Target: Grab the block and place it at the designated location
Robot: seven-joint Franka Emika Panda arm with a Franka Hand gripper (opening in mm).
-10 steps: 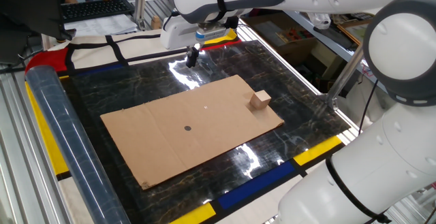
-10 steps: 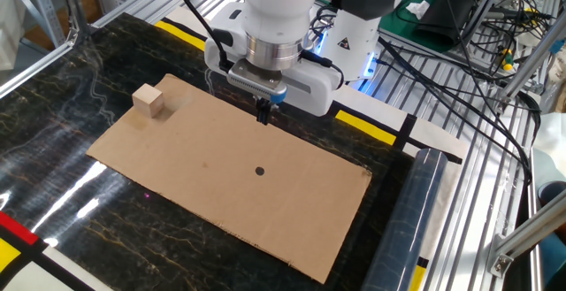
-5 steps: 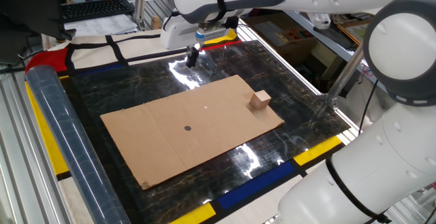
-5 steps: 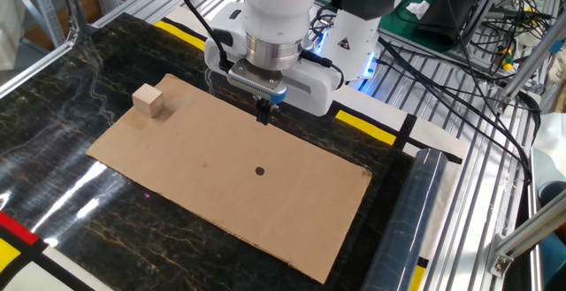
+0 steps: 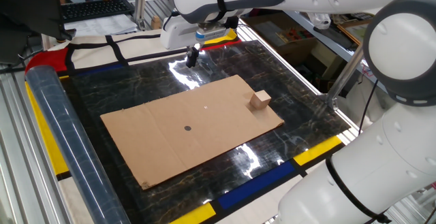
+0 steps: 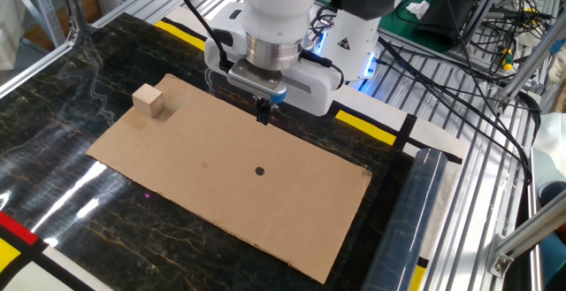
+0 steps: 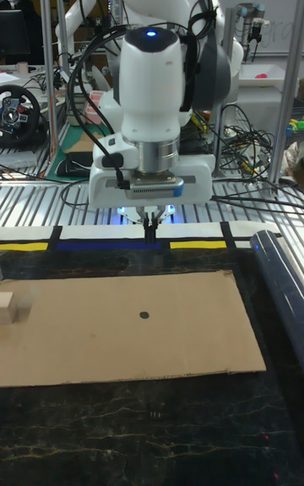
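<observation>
The block (image 5: pixel 259 101) is a small tan wooden cube near one corner of the brown cardboard sheet (image 5: pixel 163 139). It shows again as the block (image 6: pixel 149 100) and at the picture's left edge as the block (image 7: pixel 8 308). The designated location (image 5: pixel 188 128) is a tiny black dot near the sheet's middle, also seen as the dot (image 6: pixel 259 171) and the dot (image 7: pixel 143 315). My gripper (image 5: pixel 193 57) hangs above the sheet's far edge, well away from the block. Its fingers are pressed together with nothing between them, as the gripper (image 6: pixel 263 114) and the gripper (image 7: pixel 150 232) show.
The sheet lies on a dark marbled table (image 5: pixel 136 81) edged with yellow, blue and red tape. A clear plastic roll (image 5: pixel 58 135) lies along one side. A tiny white speck (image 5: pixel 206 105) sits on the sheet. Cables and metal rails (image 6: pixel 460 70) surround the table.
</observation>
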